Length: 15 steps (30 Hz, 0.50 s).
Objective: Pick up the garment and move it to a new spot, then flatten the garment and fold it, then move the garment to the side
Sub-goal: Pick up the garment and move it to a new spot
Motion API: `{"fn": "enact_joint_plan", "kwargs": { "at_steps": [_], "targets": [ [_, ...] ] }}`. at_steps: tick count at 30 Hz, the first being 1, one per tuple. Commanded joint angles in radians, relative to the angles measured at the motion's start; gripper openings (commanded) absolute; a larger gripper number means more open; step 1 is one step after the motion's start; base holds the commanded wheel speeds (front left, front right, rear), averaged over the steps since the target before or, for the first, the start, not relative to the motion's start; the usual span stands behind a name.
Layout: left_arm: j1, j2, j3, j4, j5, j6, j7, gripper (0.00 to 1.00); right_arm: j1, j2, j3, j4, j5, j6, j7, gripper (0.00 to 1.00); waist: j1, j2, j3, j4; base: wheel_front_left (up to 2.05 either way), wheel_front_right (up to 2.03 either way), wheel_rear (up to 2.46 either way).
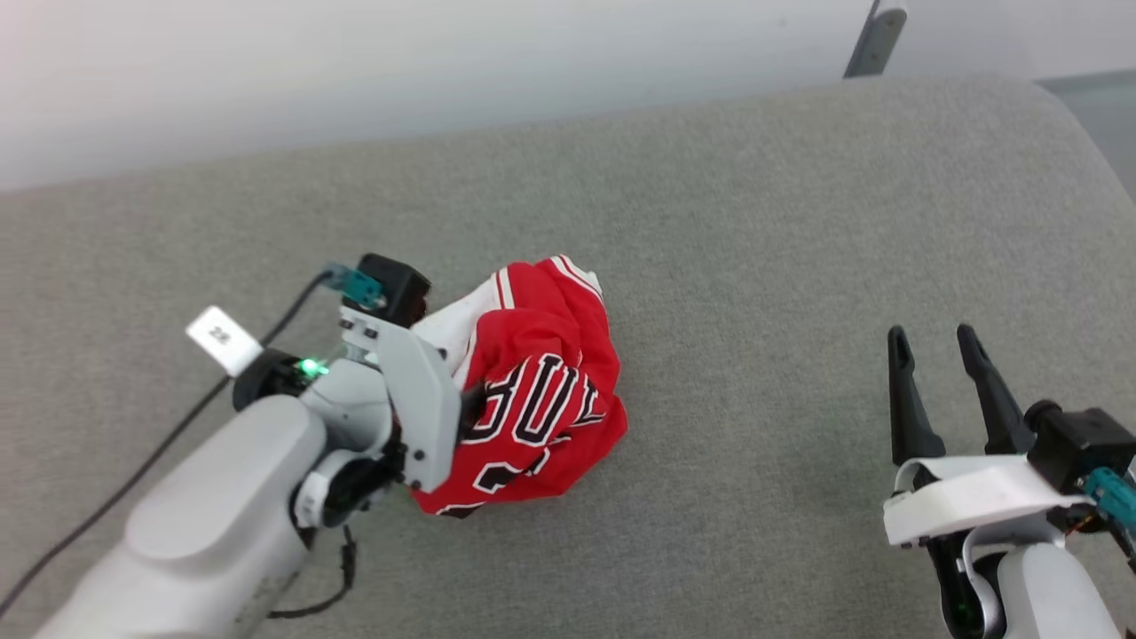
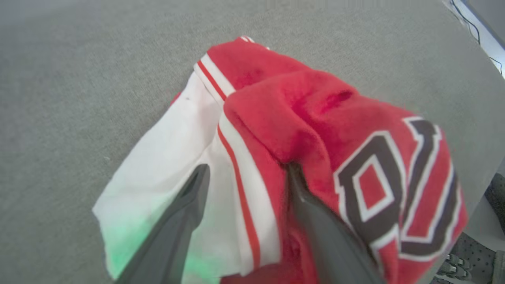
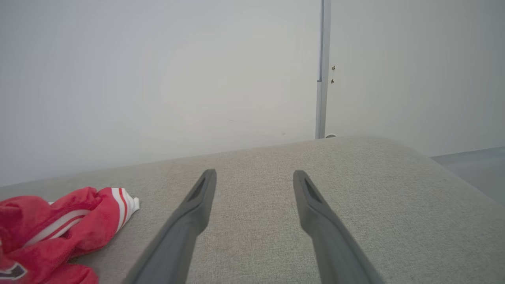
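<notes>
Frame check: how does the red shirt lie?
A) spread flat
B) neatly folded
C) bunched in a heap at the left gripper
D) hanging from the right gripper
C: the garment lies crumpled on the grey surface at the open left gripper; the right gripper stands apart, empty.

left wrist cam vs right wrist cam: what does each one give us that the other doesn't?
Left wrist: the left hand open, fingers straddling a striped fold, with the black white-edged lettering and white sleeve close up. Right wrist: the right hand open over bare upholstery, with a white wall and a grey upright post behind. Both: the crumpled red shirt lying on the upholstery.
</notes>
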Motion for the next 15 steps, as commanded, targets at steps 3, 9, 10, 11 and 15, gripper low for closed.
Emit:
{"fn": "enact_joint_plan", "kwargs": {
  "at_steps": [3,9,10,11,15],
  "targets": [
    [0.000,0.017,0.021,-0.019,-0.018,-0.006,-0.010,1.00,0.015,0.001,0.000,0.004,-0.012,-0.001,-0.005,1.00,0.0000,0.0000,-0.047,0.032,0.00,0.00,0.00],
    [0.038,0.066,0.060,-0.085,-0.026,0.006,-0.059,1.00,0.035,-0.021,0.006,0.006,-0.006,-0.001,0.007,1.00,0.0000,0.0000,-0.106,0.076,0.00,0.00,0.00],
    [0.047,0.072,0.070,-0.096,-0.031,0.010,-0.074,1.00,0.036,-0.024,0.009,0.004,-0.004,-0.001,0.010,1.00,0.0000,0.0000,-0.115,0.082,0.00,0.00,0.00],
    [0.056,0.082,0.081,-0.105,-0.032,0.018,-0.091,1.00,0.040,-0.028,0.010,0.004,-0.002,-0.001,0.012,1.00,0.0000,0.0000,-0.125,0.089,0.00,0.00,0.00],
    [0.104,0.117,0.115,-0.141,-0.021,0.028,-0.176,1.00,0.058,-0.044,0.016,0.004,0.004,-0.001,0.016,1.00,0.0000,0.0000,-0.162,0.121,0.00,0.00,0.00]
  ]
}}
